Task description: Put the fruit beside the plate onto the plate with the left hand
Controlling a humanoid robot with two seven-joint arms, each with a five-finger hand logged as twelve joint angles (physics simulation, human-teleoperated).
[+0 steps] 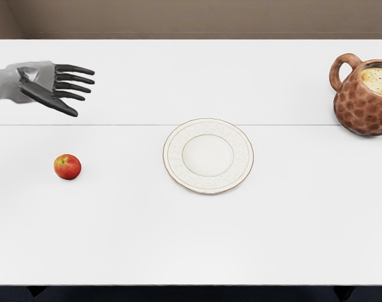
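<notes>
One empty, splayed left hand (47,85) — arm (0,85) cropped — well apart from fruit (67,167), perhaps apple.

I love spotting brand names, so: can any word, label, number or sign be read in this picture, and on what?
None: no writing shows on the small red-and-yellow apple, the round white gold-rimmed plate, the brown dimpled ceramic jug, the grey-and-black left hand or the white table.
</notes>
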